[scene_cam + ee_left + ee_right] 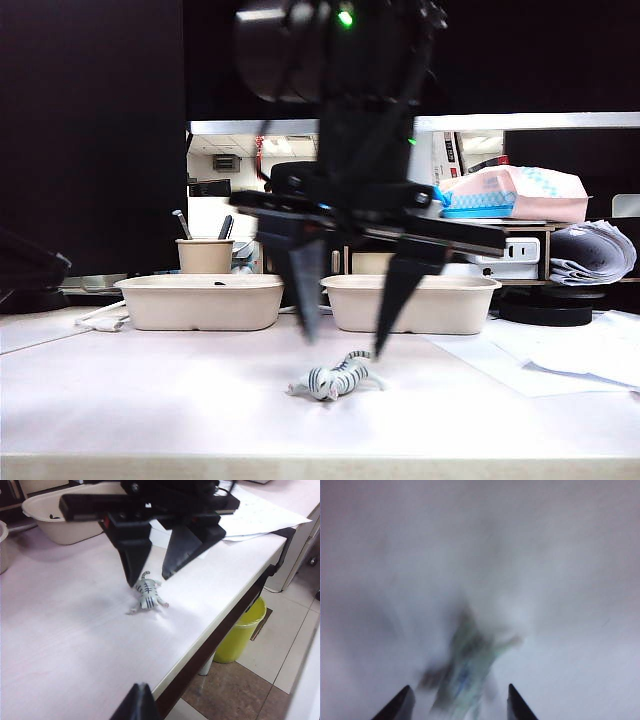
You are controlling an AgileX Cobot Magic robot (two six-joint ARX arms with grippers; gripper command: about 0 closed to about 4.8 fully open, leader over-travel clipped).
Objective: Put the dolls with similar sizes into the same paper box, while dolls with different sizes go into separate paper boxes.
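A tiny white zebra doll with black stripes (335, 379) lies on its belly on the white table, in front of the gap between two beige paper boxes (200, 303) (420, 306). My right gripper (345, 342) hangs just above it, pointing down. It is open, with one finger on each side of the zebra doll (147, 594) and neither touching it. The right wrist view is blurred, with the zebra doll (470, 665) between the two open fingertips. A small dark bit (218, 284) shows inside the left box. My left gripper (140, 692) is shut and empty near the table's front edge.
Behind the left box stands a beige pen cup (205, 255). Loose white paper sheets (560, 350) lie at the right. A shelf with a pink pack (515, 192) is at the back. Below the table's front edge (225, 625) stands a yellow bin (245, 630).
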